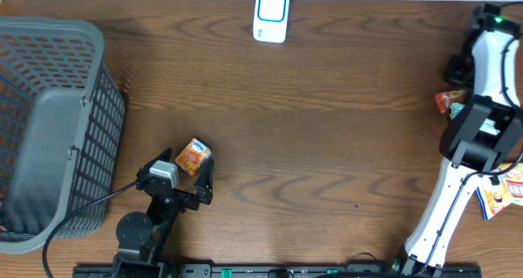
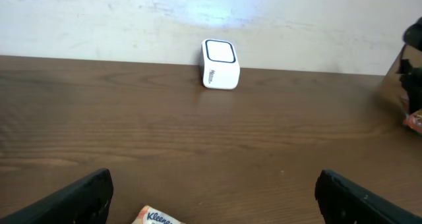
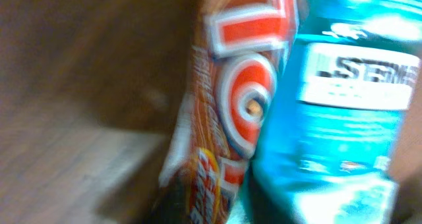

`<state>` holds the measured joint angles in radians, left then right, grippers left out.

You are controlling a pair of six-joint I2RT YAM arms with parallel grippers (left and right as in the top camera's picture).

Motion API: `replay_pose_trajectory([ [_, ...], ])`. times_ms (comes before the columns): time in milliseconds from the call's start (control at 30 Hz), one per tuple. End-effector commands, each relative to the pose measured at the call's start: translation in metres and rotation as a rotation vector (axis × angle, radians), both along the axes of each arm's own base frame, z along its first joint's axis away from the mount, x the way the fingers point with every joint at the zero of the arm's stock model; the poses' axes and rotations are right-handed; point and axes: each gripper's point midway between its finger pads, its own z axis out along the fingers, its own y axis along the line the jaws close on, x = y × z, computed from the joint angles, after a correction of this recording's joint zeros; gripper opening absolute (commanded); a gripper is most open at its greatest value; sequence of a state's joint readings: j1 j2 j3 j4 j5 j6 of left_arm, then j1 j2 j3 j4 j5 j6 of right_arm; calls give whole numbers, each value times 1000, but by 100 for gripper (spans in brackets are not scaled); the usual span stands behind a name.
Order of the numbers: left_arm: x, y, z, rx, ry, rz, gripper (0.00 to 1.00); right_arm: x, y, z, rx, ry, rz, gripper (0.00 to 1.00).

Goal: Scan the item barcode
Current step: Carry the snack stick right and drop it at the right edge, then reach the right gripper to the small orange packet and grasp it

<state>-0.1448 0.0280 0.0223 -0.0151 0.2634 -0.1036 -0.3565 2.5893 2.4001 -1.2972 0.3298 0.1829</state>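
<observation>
On the table [image 1: 327, 147], the left gripper [image 1: 186, 168] is straddling the pack [image 1: 194, 157] wide open, seemingly readying a grasp for the scanner [image 1: 271, 14]; the right gripper [image 1: 452, 90] is slightly open.

Right wrist view is badly smeared. Orange-red packet [image 3: 231, 112] and blue bottle [image 3: 330, 118] are both cut by the frame edges, the bottle's label print partly readable.

Left wrist view: tissue pack [image 2: 157, 217] cut by the bottom edge, only a corner with partial lettering visible.

Overhead: grey basket [image 1: 102, 147] runs off the left edge. Snack packet [image 1: 507, 188] lies partly under the right arm [image 1: 445, 200].
</observation>
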Motion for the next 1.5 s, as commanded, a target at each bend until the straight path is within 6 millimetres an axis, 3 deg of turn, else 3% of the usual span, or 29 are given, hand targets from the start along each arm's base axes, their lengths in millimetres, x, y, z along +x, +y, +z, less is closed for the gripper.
replay_pose_trajectory([
  [0, -1, 0, -16, 11, 44, -6, 98, 18, 11, 34, 71, -124, -17, 99],
  [67, -1, 0, -16, 11, 44, -6, 98, 39, 49, 52, 271, -244, 26, 99],
  [133, -1, 0, -16, 11, 44, -6, 98, 53, 99, 77, 523, -344, 81, 99],
  [167, -1, 0, -16, 11, 44, -6, 98, 59, 134, 92, 688, -389, 120, 99],
  [200, -1, 0, -16, 11, 44, -6, 98, 59, 184, 109, 900, -402, 165, 99],
  [267, -1, 0, -16, 11, 44, -6, 98, 53, 222, 119, 1012, -380, 241, 99],
  [333, -1, 0, -16, 11, 44, -6, 98, 41, 290, 127, 1108, -341, 492, 99],
  [367, -1, 0, -16, 11, 44, -6, 98, 37, 306, 129, 1123, -333, 556, 99],
  [467, -1, 0, -16, 11, 44, -6, 98, 10, 381, 130, 1157, -262, 864, 99],
  [500, -1, 0, -16, 11, 44, -6, 98, -12, 423, 130, 1175, -208, 1016, 99],
  [667, -1, 0, -16, 11, 44, -6, 98, -65, 520, 123, 1212, -96, 1293, 99],
  [800, -1, 0, -16, 11, 44, -6, 98, -105, 586, 109, 1227, -47, 1487, 99],
  [900, -1, 0, -16, 11, 44, -6, 98, -126, 615, 95, 1224, -22, 1571, 95],
  [1000, -1, 0, -16, 11, 44, -6, 98, -149, 642, 66, 1212, 12, 1650, 90],
  [1100, -1, 0, -16, 11, 44, -6, 98, -165, 657, 43, 1213, 26, 1697, 89],
  [1233, -1, 0, -16, 11, 44, -6, 98, -181, 668, 30, 1219, 50, 1728, 88],
  [1467, -1, 0, -16, 11, 44, -6, 98, -163, 684, -13, 1009, 8, 1626, 75],
])
